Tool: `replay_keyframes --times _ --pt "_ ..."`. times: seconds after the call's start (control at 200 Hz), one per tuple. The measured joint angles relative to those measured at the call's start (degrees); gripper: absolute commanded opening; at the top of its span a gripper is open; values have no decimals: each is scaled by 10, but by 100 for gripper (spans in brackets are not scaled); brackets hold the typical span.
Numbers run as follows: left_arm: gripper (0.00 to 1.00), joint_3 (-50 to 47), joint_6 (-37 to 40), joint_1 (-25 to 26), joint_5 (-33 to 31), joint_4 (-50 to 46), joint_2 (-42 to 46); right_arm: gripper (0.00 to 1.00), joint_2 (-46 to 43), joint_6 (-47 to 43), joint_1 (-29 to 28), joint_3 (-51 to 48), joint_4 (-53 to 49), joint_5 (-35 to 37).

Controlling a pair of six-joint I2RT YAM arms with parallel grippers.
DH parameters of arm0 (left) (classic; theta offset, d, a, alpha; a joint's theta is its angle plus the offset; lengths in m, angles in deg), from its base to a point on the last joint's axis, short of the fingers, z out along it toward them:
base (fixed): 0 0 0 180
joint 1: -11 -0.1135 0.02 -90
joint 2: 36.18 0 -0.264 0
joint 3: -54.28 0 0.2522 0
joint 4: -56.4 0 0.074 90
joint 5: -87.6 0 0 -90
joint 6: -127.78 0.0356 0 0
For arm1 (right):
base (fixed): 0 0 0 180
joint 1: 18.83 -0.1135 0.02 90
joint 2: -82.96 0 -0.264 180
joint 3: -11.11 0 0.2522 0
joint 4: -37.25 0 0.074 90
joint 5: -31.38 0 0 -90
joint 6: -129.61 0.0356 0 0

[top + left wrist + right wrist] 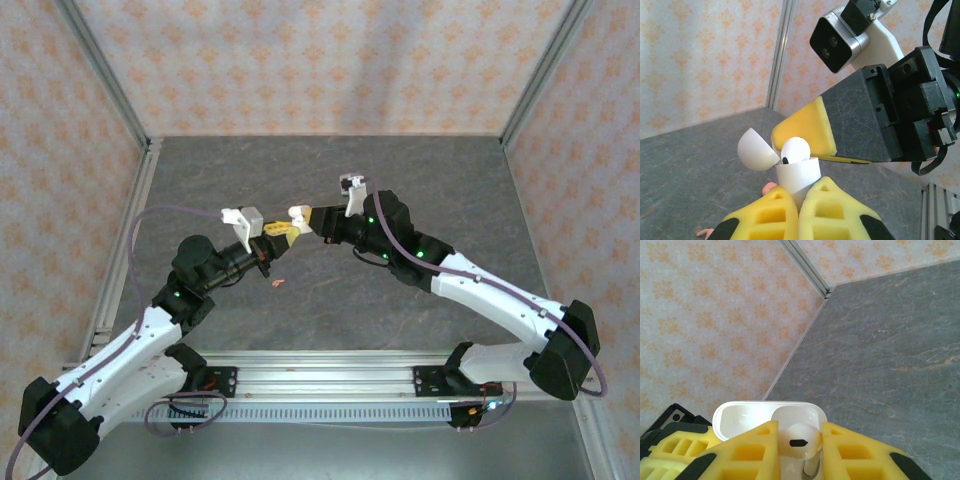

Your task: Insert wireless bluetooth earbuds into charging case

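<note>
White earbud (800, 440) insertion is the step in hand.

**Right wrist view.** The right gripper (799, 432) pinches the white earbud between its two yellow pads. The jaws are narrowly parted and closed on the bud, whose rounded head with a dark slot faces the camera. The open charging case (742, 412) sits directly beneath the bud, above the grey table (890, 340). Whether the stem has entered a well cannot be told from here.

**Left wrist view.** The left gripper (799, 192) is clamped fully on the lower body of the charging case and holds it upright. The lid (757, 150) is swung open to the left. The white earbud sits at the case mouth, with a right-gripper pad touching it from the right. A coral-pink object (769, 188) lies on the table below.

**Top external view.** Both grippers meet in mid-air over the middle of the table, the left one just left of the right. The coral-pink object lies on the table just near of them.

**Next move.** Judged from these views, the bud appears poised at the mouth but not seated.
1. Align the stem with its well.
2. Press straight down.
3. Release only once the bud is seated.

The left gripper must keep the case steady throughout.
</note>
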Motion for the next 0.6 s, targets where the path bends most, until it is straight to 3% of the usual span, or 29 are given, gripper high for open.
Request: replay_keyframes --times 0.6 --pt "0 0 -4 0 -4 6 -2 27 0 12 1 3 -5 -15"
